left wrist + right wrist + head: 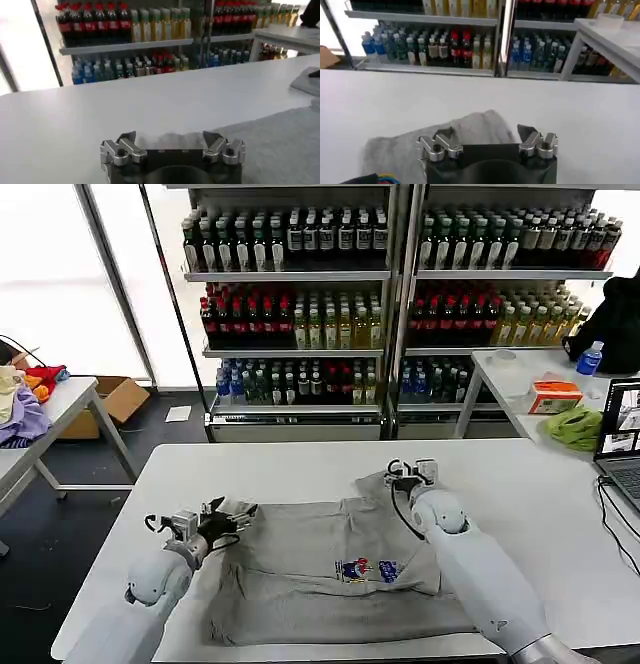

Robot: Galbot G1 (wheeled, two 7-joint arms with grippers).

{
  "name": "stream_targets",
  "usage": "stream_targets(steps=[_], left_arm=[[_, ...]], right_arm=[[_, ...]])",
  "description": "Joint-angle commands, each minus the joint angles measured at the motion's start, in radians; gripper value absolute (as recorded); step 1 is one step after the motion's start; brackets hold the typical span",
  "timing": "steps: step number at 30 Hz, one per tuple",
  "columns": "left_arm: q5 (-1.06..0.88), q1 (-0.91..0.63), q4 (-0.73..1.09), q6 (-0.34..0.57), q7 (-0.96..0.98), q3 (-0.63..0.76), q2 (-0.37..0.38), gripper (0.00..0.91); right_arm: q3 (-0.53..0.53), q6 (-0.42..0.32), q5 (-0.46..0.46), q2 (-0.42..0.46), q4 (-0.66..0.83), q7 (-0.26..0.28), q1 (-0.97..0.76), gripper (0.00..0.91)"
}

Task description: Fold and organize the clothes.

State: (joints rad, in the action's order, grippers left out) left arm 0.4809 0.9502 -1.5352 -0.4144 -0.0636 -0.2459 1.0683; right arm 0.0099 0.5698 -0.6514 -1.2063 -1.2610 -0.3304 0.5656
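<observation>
White table (300, 469) before drink shelves (300, 294): grey T-shirt (320, 569) spread, hardly folded yet. Left gripper (228, 514) and right gripper (410, 474) open at far corners, gripping nothing.

A grey T-shirt (330, 569) lies spread out on a white table (300, 464). It has a small cartoon picture (365, 569) on it. The left gripper (232, 514) sits at the shirt's left edge, and its fingers are spread apart. The right gripper (410, 475) is at the far right corner of the shirt, low over the cloth. Behind the table stand shelves (390, 274) full of drink bottles. A lime-green cloth (575, 427) rests on a side table (520, 379) to the right.
</observation>
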Motion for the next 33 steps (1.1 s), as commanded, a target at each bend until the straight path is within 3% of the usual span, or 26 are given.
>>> stream_targets(steps=[1, 2, 3, 5, 6, 24, 33], left_arm=[[0.000, 0.004, 0.016, -0.009, 0.002, 0.008, -0.002, 0.020], [0.001, 0.005, 0.016, -0.011, 0.002, 0.008, -0.003, 0.000], [0.001, 0.006, 0.016, -0.011, 0.001, 0.008, -0.005, 0.000], [0.002, 0.009, 0.012, -0.014, 0.002, 0.010, -0.008, 0.000], [0.002, 0.012, 0.007, -0.016, 0.001, 0.013, -0.009, 0.000], [-0.020, 0.015, -0.017, 0.018, -0.011, 0.014, 0.008, 0.010], [-0.016, 0.018, -0.051, 0.074, 0.012, 0.002, 0.009, 0.000]], right_arm=[[-0.004, 0.002, 0.004, -0.001, 0.017, -0.001, 0.008, 0.816], [-0.004, 0.002, 0.004, 0.001, 0.015, -0.002, 0.011, 0.584], [-0.003, 0.001, 0.003, 0.002, 0.014, -0.002, 0.013, 0.262], [-0.003, 0.000, 0.002, 0.004, 0.008, 0.000, 0.022, 0.050], [-0.001, 0.000, 0.002, 0.004, 0.005, 0.000, 0.026, 0.000], [0.029, -0.011, -0.002, 0.030, -0.134, 0.008, 0.117, 0.000], [0.103, -0.028, 0.004, 0.031, -0.229, -0.005, 0.141, 0.000]])
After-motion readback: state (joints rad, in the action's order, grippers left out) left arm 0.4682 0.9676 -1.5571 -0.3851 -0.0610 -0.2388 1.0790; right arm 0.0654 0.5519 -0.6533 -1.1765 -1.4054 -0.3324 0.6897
